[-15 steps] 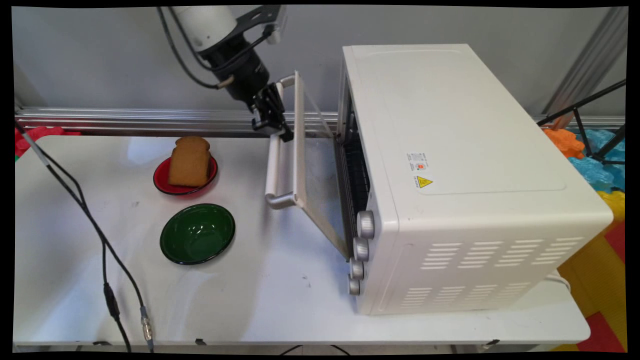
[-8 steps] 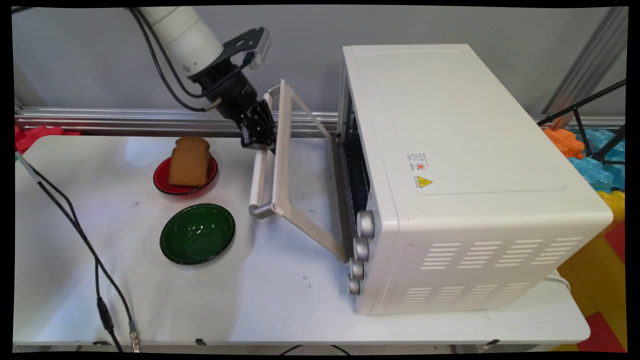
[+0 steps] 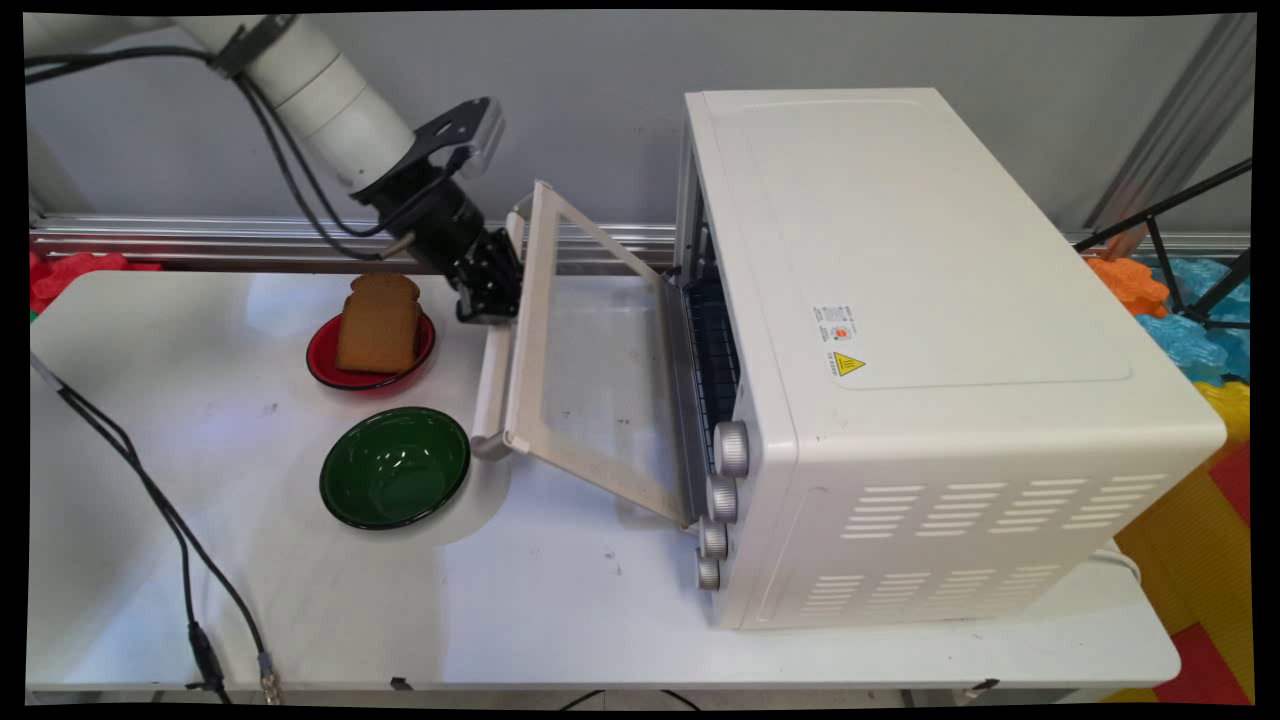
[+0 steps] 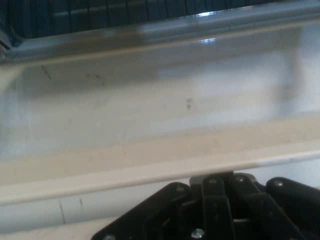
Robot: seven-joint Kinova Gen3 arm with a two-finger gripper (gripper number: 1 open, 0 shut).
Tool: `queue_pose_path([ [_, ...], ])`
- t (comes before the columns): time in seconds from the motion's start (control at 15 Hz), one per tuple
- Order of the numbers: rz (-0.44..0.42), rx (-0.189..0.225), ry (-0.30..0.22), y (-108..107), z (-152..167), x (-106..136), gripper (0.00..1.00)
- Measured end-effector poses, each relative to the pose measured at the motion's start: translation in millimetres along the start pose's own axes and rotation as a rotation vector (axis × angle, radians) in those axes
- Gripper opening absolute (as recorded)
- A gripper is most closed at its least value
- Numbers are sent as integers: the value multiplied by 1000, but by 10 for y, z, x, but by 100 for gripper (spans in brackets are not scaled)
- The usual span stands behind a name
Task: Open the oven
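Observation:
A white toaster oven stands on the right of the table, its front facing left. Its glass door hangs partly open, tilted down towards the table. My gripper is shut on nothing, at the far part of the door's pale bar handle. In the hand view the door glass fills the picture, with the dark oven rack beyond it. My black linkage sits at the bottom, pressed against the door's edge, and the fingertips are hidden there.
A red plate bearing a slice of brown bread lies just left of the gripper. A green bowl sits close under the handle's near end. Black cables trail across the table's left side. Several knobs line the oven's front.
The gripper has moved left and down with the handle, and the oven door has swung further open, from about half open to tilted further towards the table.

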Motion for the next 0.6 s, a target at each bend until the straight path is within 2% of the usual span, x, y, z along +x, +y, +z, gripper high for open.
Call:
queue_pose_path([
  [0.6, -23, -16, 2, 86, 0, -526, 0],
])
